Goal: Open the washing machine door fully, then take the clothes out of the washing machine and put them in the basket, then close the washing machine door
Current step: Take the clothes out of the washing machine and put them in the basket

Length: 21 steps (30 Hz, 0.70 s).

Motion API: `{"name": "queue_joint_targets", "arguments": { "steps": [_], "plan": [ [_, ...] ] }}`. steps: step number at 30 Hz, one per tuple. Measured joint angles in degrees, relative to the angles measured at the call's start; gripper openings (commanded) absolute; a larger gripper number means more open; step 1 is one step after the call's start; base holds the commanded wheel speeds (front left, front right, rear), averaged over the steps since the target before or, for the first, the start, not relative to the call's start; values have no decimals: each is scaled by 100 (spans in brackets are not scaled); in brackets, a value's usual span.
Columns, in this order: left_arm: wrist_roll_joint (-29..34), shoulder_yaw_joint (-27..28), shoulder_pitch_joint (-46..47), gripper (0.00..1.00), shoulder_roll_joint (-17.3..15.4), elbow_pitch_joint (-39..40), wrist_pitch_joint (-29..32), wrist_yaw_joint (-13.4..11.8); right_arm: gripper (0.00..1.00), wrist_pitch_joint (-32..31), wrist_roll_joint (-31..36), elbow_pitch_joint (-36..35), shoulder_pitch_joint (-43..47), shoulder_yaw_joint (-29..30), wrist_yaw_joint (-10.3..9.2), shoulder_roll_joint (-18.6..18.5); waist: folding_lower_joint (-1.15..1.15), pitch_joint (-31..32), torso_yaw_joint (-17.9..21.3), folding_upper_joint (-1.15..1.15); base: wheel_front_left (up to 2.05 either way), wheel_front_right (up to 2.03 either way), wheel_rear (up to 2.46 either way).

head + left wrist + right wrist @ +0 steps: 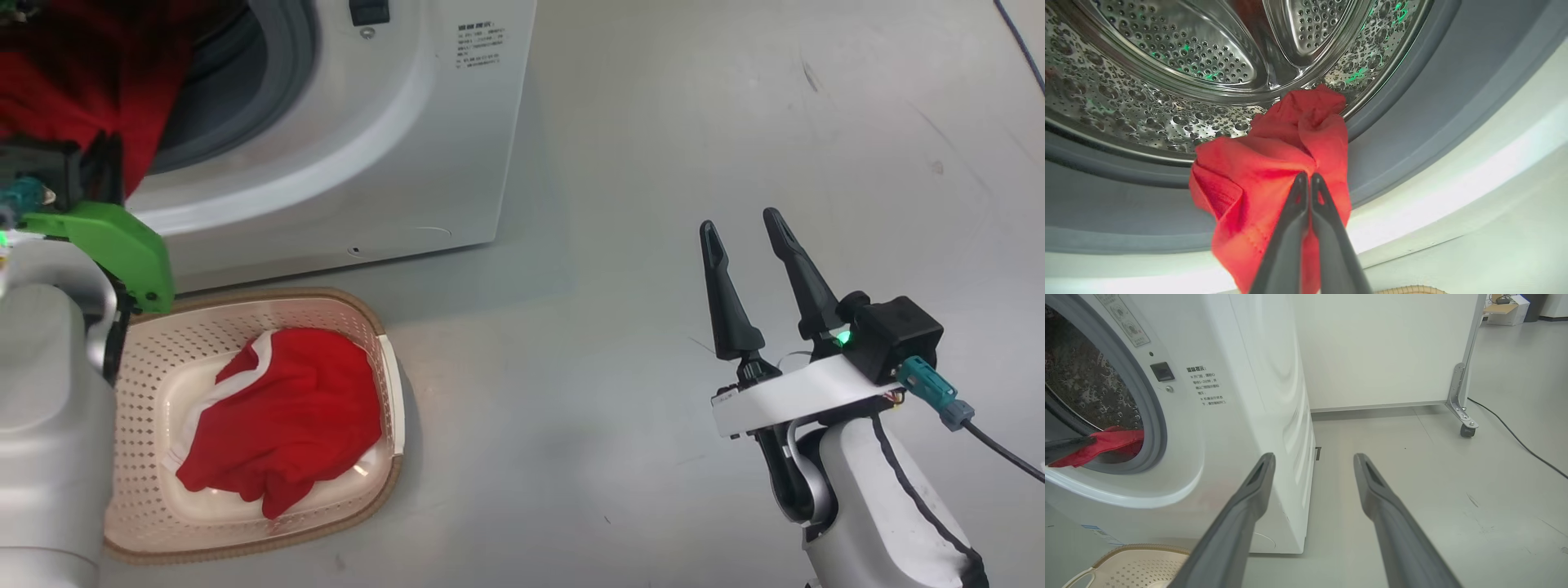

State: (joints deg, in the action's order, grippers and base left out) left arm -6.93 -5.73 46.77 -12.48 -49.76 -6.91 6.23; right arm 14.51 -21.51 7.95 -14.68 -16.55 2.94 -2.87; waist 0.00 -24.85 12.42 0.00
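Note:
The washing machine (343,163) stands with its mouth uncovered; the washing machine door is out of view. In the left wrist view my left gripper (1308,176) is shut on a red garment of the clothes (1274,163) that hangs over the grey rubber ring (1412,122), at the lip of the steel drum (1167,61). The same garment (1114,441) shows at the mouth in the right wrist view. Another red garment (286,416) lies in the basket (384,457) on the floor before the machine. My right gripper (739,222) hovers open over bare floor to the right, holding nothing.
Grey floor (653,122) spreads to the right of the machine. A white panel on a castor foot (1461,412) stands behind, with a dark cable (1515,437) trailing across the floor. The basket's rim (1135,549) lies just under the machine's front.

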Motion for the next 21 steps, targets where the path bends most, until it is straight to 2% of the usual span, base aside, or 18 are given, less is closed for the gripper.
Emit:
{"name": "queue_joint_targets", "arguments": {
  "steps": [9,13,21],
  "plan": [
    [-102,-303,-588,0,287,5,-631,65,100,0,29,103,342,135,51,-49,0,579,-350,0,0,0,0],
    [-102,-404,-804,0,412,78,-638,66,100,0,42,114,493,171,53,-55,0,815,-525,0,0,0,0],
    [-101,-572,-1124,0,450,458,-736,71,100,0,48,115,717,236,70,-54,0,1211,-878,0,0,0,0]
  ]
}}
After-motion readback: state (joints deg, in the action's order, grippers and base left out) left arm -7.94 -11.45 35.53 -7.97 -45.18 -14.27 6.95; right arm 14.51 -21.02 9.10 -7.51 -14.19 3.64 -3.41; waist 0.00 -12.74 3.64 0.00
